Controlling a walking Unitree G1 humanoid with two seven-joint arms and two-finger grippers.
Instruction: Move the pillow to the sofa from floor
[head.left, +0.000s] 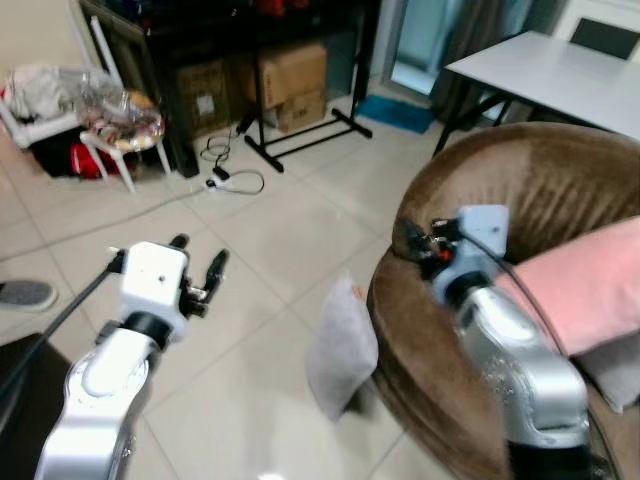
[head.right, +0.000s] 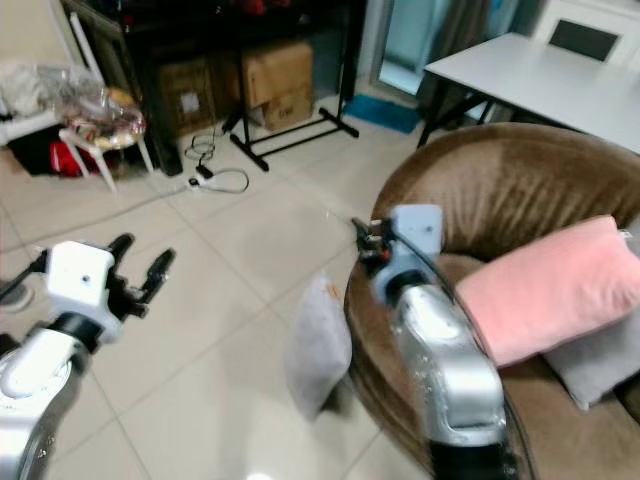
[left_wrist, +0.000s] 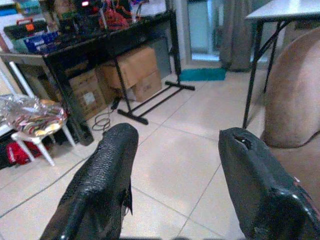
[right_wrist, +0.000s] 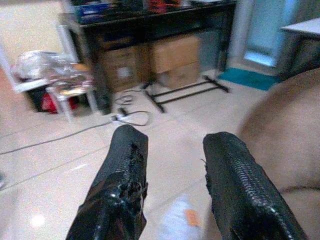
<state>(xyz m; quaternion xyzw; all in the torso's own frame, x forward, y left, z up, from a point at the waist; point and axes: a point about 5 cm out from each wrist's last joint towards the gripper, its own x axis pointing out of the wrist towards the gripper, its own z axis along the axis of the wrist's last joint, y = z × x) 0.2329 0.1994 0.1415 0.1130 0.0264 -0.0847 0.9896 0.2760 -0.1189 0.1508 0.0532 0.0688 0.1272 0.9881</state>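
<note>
Two claws are raised in front of me, both empty with their textured black fingers spread apart: the left claw (head.left: 200, 268) hangs over the pale, glossy floor tiles (head.left: 270, 230) on the left, and the right claw (right_wrist: 175, 190) sits at the near rim of the sofa (head.left: 540, 190), its fingers largely hidden behind its own wrist block in my head views. My target, the grey pillow (head.left: 342, 350), stands on edge on the floor, leaning against the sofa's rounded left side; in the right wrist view I catch only a blurred pale corner of it between the fingers. I see a round, brown, velvety sofa, cut off at the right edge. A soft pink cushion (head.right: 555, 285) lies on its seat over a grey cushion (head.right: 600, 365) that is mostly covered. Far off I make out cardboard boxes (head.left: 290, 80) under a dark rack, a white counter (head.left: 560, 75), and a tangle of cable (head.left: 228, 172) on the floor.
</note>
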